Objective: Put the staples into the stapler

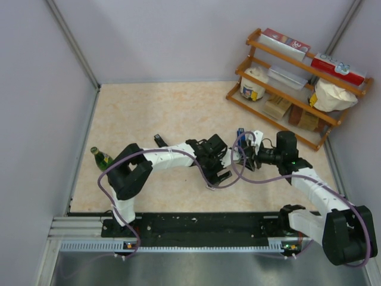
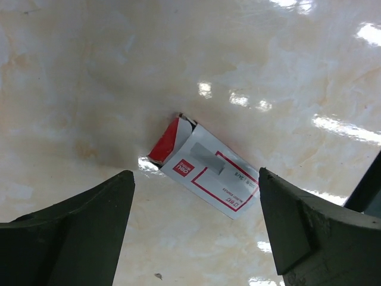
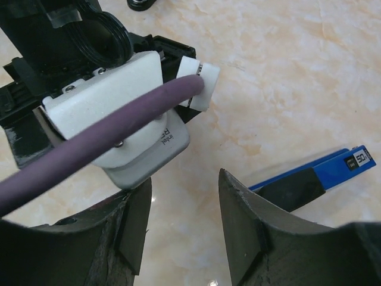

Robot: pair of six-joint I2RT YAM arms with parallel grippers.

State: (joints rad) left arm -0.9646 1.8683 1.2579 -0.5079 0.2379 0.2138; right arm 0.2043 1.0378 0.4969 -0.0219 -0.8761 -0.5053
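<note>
Top: stapler lies mid-surface, near both arms.
Left wrist: left tool wide open, empty, above staples box; one flap open.
Right wrist: right tool partly open, empty; stapler just beside it.
Handling: staples box probably light, thin card, slides easily; pinch long sides gently.

Beige marbled table, grey walls around it. Green bottle upright near the left edge. Small black object mid-table, can't tell what. Wooden rack in the far right corner. Top shelf: flat box, red box. Middle shelf: clear tray, white bag. Bottom shelf: white tub, brown packets.
</note>
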